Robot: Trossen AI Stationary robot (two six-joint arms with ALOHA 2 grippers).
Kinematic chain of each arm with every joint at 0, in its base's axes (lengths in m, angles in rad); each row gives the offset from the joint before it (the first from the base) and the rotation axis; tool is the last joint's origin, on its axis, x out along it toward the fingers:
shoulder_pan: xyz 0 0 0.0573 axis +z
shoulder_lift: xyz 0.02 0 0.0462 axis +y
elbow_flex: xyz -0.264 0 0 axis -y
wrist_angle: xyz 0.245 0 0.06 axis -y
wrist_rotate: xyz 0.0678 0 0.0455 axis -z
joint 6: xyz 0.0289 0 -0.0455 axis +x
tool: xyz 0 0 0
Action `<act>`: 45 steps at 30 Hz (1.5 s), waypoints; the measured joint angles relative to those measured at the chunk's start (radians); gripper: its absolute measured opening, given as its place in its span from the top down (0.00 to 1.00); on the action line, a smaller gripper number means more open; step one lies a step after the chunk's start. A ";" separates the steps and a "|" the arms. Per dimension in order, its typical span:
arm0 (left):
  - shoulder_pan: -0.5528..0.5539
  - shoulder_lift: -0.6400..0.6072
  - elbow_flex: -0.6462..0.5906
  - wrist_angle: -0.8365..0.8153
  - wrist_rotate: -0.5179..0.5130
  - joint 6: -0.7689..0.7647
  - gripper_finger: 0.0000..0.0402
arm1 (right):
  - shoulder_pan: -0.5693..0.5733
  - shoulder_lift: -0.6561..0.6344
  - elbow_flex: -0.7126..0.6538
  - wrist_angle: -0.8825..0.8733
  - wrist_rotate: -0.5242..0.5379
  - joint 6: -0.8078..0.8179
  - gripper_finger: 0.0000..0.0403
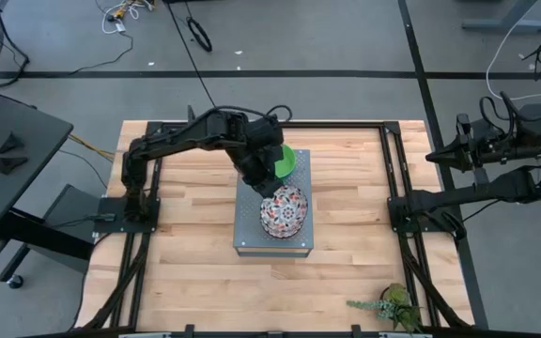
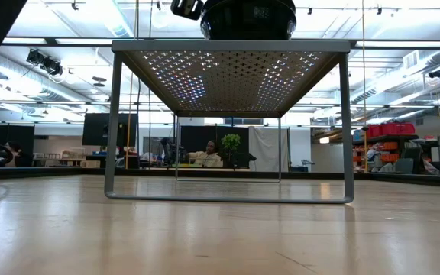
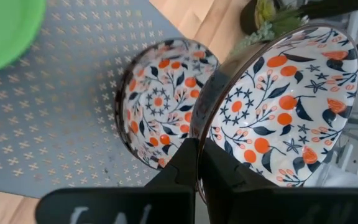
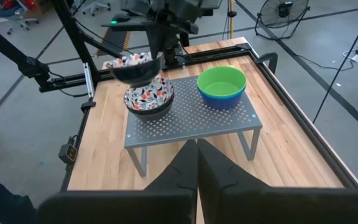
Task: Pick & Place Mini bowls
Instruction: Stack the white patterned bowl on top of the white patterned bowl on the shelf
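The left gripper (image 3: 197, 163) pinches the rim of a flowery bowl (image 3: 278, 106) — just above another flowery bowl (image 4: 149, 98) on the grey metal stand (image 4: 191, 121). A green bowl (image 4: 222, 83) sits nearby in a blue bowl (image 4: 222, 99). The right gripper (image 4: 197, 155) waits off the bench (image 1: 195, 272), fingers together.

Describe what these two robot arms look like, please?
Both arms are black, built of slim jointed segments. The left arm rises from a base on the table's edge, with a black cable running off behind it. The right arm carries bundled cables, the left a small green light. Each ends in two flat, dark, tapering fingers.
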 joint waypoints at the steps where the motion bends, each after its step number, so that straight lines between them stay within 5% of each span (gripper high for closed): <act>1: -0.005 0.004 0.000 -0.001 0.000 -0.003 0.98 | 0.000 0.000 0.000 0.000 0.000 0.000 0.99; 45: -0.020 0.108 -0.002 -0.103 -0.112 -0.018 0.94 | 0.000 0.000 0.000 0.000 0.000 0.000 0.99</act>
